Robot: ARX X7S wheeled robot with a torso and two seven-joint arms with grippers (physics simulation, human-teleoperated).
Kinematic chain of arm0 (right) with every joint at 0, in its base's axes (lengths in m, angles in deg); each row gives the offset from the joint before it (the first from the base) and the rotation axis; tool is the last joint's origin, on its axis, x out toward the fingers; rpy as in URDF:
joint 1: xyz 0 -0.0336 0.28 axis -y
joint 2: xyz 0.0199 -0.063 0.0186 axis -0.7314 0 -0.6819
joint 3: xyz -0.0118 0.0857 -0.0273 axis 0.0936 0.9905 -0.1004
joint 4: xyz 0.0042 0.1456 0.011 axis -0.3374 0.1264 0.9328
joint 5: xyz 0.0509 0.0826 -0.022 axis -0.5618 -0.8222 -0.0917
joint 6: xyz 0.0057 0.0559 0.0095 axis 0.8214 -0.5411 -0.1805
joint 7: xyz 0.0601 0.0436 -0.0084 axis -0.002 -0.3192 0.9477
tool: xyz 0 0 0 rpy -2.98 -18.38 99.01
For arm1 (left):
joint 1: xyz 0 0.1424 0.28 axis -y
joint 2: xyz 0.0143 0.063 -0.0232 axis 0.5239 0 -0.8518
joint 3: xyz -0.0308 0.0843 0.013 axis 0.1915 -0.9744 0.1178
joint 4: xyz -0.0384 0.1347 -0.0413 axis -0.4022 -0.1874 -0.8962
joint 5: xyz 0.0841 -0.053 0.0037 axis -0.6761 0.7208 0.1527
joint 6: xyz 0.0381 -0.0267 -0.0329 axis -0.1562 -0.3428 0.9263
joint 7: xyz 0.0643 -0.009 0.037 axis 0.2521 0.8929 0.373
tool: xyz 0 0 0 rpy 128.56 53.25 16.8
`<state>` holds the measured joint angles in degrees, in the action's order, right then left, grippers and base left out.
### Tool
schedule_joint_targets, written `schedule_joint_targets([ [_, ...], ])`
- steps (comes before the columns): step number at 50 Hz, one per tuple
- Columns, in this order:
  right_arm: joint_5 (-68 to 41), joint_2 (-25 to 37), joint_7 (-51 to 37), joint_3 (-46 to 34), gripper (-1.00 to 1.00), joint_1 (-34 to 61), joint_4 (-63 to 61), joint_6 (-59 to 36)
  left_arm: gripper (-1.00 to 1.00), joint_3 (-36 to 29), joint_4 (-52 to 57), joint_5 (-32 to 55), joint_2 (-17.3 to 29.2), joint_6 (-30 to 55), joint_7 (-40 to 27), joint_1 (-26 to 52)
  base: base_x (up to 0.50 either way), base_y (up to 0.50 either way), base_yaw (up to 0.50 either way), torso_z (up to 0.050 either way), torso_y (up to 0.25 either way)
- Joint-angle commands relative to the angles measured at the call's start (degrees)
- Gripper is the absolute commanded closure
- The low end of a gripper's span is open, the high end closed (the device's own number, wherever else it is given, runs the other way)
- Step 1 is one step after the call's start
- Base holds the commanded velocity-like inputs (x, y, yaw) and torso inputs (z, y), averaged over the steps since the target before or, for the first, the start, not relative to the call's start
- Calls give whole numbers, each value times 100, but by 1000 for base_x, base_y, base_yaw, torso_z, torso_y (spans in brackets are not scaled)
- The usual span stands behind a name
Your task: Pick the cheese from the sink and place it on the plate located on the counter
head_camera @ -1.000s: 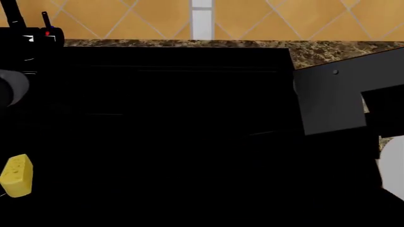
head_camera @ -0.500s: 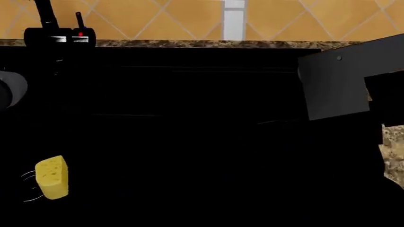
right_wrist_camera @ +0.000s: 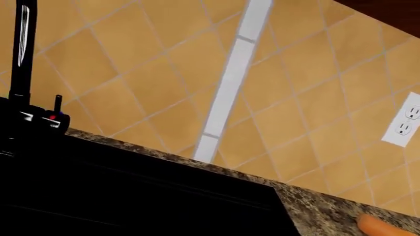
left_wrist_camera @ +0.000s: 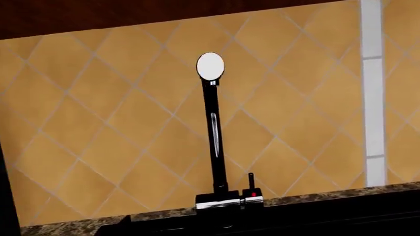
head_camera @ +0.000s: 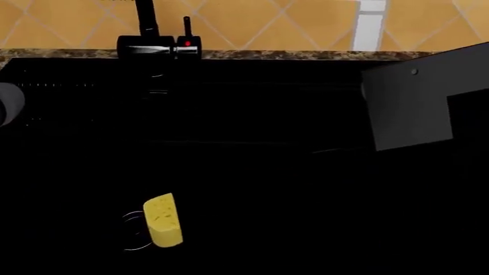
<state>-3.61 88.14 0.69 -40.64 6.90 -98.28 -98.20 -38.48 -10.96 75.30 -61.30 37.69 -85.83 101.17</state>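
Note:
The cheese (head_camera: 162, 220), a small pale-yellow wedge with holes, lies in the black sink (head_camera: 252, 172) at its near left in the head view. The plate is out of view. The counter (head_camera: 306, 55) shows as a speckled strip behind the sink, and in the right wrist view (right_wrist_camera: 328, 209). A grey link of my right arm (head_camera: 409, 106) reaches in over the sink's right side, far from the cheese. A bit of my left arm (head_camera: 8, 103) shows at the left edge. Neither gripper's jaws show in any view.
The black-and-chrome faucet (head_camera: 157, 40) stands at the sink's back left; it also shows in the left wrist view (left_wrist_camera: 213, 128) and the right wrist view (right_wrist_camera: 23, 59). An orange vegetable (right_wrist_camera: 387, 227) lies on the counter right of the sink. A wall outlet (right_wrist_camera: 408, 120) is above it.
The head view has swung left: the cheese and faucet have shifted right in the picture, and the white plate and counter at the right edge have gone out of view.

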Motion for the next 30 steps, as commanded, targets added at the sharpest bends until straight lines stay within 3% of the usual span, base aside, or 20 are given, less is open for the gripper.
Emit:
schedule_joint_targets([
  [1, 1168, -237, 933, -131, -100, -88, 62, 99, -100, 2, -67, 58, -28, 11, -15, 94, 23, 500, 0, 0, 0],
  [30, 1389, -249, 1118, -130, -100, -40, 86, 84, -100, 211, -5, 244, -85, 420, -268, 307, 20, 500, 0, 0, 0],
])
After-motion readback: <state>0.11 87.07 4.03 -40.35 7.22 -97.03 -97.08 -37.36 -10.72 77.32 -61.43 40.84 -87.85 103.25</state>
